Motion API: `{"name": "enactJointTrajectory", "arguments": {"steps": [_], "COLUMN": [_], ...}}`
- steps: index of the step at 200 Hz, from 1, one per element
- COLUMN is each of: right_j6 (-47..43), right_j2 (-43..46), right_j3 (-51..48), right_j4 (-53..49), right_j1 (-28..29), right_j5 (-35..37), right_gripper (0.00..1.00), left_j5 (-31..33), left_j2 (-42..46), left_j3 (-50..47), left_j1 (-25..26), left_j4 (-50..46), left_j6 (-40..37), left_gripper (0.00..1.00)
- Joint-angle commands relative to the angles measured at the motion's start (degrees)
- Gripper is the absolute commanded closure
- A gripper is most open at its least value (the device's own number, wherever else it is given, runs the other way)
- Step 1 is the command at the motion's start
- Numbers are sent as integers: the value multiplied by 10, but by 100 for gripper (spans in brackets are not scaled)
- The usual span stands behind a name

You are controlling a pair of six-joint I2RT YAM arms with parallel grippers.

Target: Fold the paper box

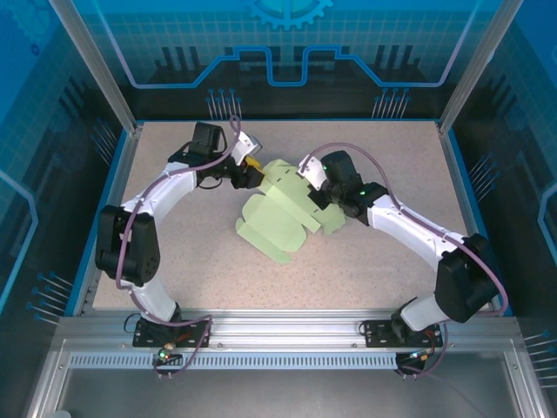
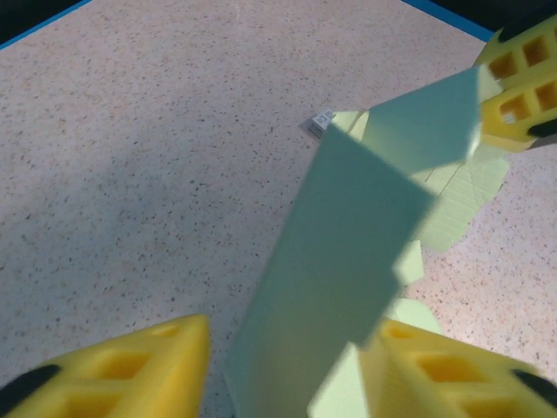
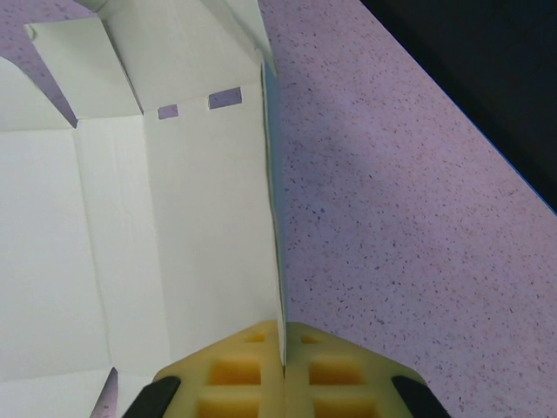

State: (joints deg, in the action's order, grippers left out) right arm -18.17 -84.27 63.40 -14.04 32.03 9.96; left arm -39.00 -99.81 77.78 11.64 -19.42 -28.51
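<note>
The paper box (image 1: 278, 218) lies partly unfolded mid-table, pale green, with creased panels and tabbed flaps. My left gripper (image 1: 252, 171) is at its far left corner. In the left wrist view the yellow fingers (image 2: 130, 370) stand apart on either side of a raised panel of the paper box (image 2: 348, 226), with a gap on the left side; the left gripper (image 2: 291, 331) is open. My right gripper (image 1: 315, 188) is at the box's far right side. It (image 3: 283, 329) is shut on the thin edge of an upright wall of the paper box (image 3: 200, 226). Its fingers (image 2: 518, 87) hold a flap's top corner.
The speckled beige tabletop (image 1: 365, 270) surrounds the box, bounded by a blue rim (image 1: 459, 187) and aluminium frame posts (image 1: 100, 78). Both arms arch in from the near edge. A dark drop lies beyond the table edge (image 3: 487, 78).
</note>
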Motion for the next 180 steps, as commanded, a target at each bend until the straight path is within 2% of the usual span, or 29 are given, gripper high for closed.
{"name": "enactJointTrajectory", "arguments": {"steps": [1,16,36,58,118,154,180], "right_j6": [7,6,4,-15,-113,-159,-178], "right_j2": [20,20,21,19,6,-10,-19], "right_j3": [18,19,20,17,-33,-62,-78], "right_j4": [-16,-16,-12,8,155,234,275], "right_j1": [-9,-9,-6,16,93,117,127], "right_j5": [-36,-34,-22,45,269,332,352], "right_gripper": [100,100,100,100,100,99,99], "left_j5": [-41,-52,-67,-69,-43,-39,-39], "left_j2": [-25,-25,-20,-12,-2,-3,-4], "left_j3": [33,37,37,46,94,98,98], "left_j1": [3,3,3,4,2,0,-3], "left_j4": [3,3,-1,-28,-113,-116,-113], "left_j6": [5,19,33,53,103,123,135], "left_gripper": [64,71,86,94,97,98,98]}}
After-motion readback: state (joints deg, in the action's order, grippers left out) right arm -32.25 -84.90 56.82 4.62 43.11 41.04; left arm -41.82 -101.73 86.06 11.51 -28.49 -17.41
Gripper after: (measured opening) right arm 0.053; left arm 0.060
